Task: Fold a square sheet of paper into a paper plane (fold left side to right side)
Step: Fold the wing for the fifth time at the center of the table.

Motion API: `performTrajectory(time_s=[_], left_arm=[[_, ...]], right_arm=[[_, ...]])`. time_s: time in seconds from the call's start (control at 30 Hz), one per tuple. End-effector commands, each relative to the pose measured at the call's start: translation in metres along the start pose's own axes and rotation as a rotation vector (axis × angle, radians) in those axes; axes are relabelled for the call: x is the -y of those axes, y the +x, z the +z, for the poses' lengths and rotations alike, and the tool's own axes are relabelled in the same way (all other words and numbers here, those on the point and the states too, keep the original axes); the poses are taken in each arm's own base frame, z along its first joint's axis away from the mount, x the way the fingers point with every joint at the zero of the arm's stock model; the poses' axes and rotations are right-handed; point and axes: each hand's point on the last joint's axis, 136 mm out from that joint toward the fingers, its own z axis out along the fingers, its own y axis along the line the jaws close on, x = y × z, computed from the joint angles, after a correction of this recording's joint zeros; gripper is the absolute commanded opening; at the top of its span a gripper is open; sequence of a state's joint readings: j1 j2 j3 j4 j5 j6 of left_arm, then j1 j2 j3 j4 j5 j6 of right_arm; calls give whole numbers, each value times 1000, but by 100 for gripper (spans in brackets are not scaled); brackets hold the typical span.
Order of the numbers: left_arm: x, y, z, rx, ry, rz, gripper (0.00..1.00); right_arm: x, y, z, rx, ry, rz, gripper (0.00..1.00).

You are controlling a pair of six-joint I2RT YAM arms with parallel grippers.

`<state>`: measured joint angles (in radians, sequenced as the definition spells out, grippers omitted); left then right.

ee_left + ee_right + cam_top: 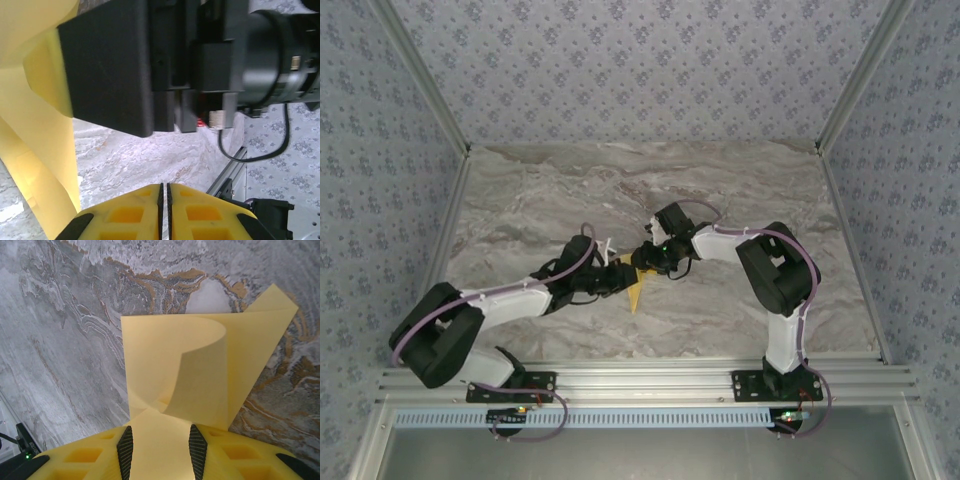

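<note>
The yellow sheet of paper [639, 293] lies partly folded at the middle of the table, where both arms meet. In the right wrist view the paper [200, 365] curls upward, one flap rolled over and a corner pointing to the upper right. My right gripper [161, 432] is open, its pads apart, and the paper spans the gap between them. My left gripper [164, 185] is shut with nothing between its pads. In the left wrist view it sits just to the right of the raised paper [45, 150] and below the right gripper's black body [110, 70]. From above, the left gripper [620, 272] and the right gripper [645, 255] almost touch.
The marble table [720, 190] is bounded by patterned walls on three sides. An aluminium rail [650, 378] carrying both arm bases runs along the near edge. A black cable [280, 145] hangs from the right arm.
</note>
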<state>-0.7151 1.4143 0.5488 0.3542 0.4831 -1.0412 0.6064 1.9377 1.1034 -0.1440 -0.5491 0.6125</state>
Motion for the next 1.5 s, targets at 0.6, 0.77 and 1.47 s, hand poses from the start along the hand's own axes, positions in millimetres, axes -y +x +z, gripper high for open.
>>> performTrajectory(time_s=[0.6,0.77,1.47], left_arm=[[-54,33,37,-118,-140,-73,8],[-62,35,39,-119,-164,-88,7],[-83,54,23,-131,-238,-105,5]], right_arm=[[52,33,13,-108,169,101,41],[52,32,12,-107,171,98,41],[61,33,10,-118,206,105,41]])
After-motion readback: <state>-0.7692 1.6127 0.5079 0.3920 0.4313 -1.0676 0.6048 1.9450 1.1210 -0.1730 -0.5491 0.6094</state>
